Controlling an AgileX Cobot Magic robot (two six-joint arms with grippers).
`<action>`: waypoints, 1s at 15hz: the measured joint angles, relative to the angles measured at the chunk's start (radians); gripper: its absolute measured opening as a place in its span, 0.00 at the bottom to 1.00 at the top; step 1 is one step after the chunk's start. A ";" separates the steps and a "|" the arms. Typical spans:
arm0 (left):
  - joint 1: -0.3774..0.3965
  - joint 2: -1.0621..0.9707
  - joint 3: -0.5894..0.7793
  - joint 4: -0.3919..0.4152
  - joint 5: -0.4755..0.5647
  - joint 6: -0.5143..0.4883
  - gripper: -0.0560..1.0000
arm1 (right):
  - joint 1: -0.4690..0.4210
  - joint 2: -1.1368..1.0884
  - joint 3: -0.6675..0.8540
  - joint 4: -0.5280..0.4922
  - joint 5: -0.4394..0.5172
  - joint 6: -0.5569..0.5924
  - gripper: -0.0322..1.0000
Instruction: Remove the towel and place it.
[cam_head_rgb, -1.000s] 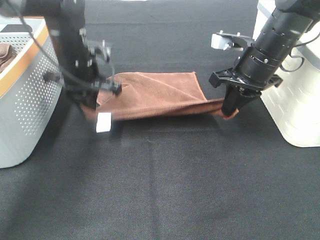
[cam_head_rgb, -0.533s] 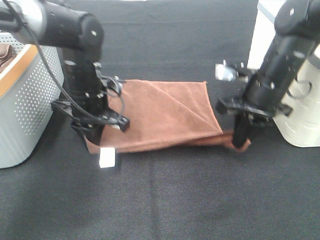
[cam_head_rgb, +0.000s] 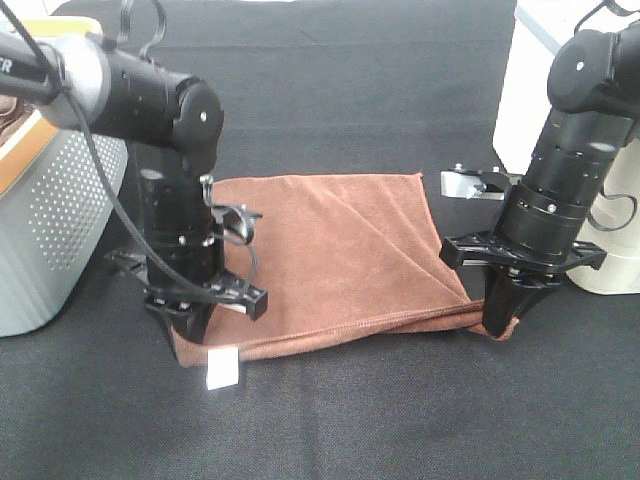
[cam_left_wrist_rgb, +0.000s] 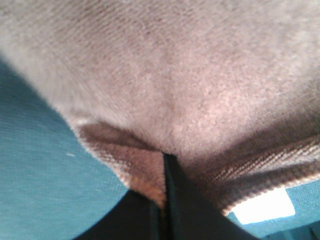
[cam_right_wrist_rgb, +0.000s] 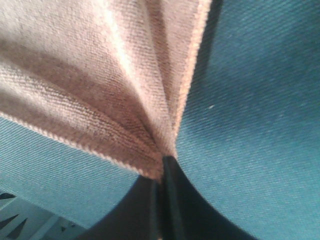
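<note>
The reddish-brown towel (cam_head_rgb: 330, 250) lies spread on the black tabletop between my two arms, with its small white tag (cam_head_rgb: 221, 369) at the near left corner. My left gripper (cam_head_rgb: 190, 325) is shut on the towel's near left corner; the left wrist view shows the cloth (cam_left_wrist_rgb: 175, 90) pinched in the closed jaws, with the tag (cam_left_wrist_rgb: 262, 207) beside them. My right gripper (cam_head_rgb: 500, 325) is shut on the near right corner; the right wrist view shows the hem (cam_right_wrist_rgb: 125, 85) gathered into the closed jaws.
A perforated grey basket (cam_head_rgb: 45, 215) with an orange band stands at the left edge. A white bin (cam_head_rgb: 530, 90) stands at the right behind my right arm. The black cloth tabletop (cam_head_rgb: 350, 420) stretches in front of the towel.
Both grippers have pulled the towel toward the near edge of the table and lowered it. The cloth has stayed spread out between the grippers.
</note>
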 joint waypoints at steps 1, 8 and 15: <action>0.000 0.000 0.006 0.001 -0.001 -0.008 0.06 | 0.000 0.000 0.000 -0.001 0.000 0.000 0.08; 0.003 -0.027 0.019 -0.001 0.033 -0.022 0.80 | -0.005 0.000 0.000 -0.035 0.079 0.018 0.74; 0.003 -0.232 0.019 0.012 0.036 0.000 0.81 | -0.005 -0.104 -0.002 -0.029 0.180 0.045 0.75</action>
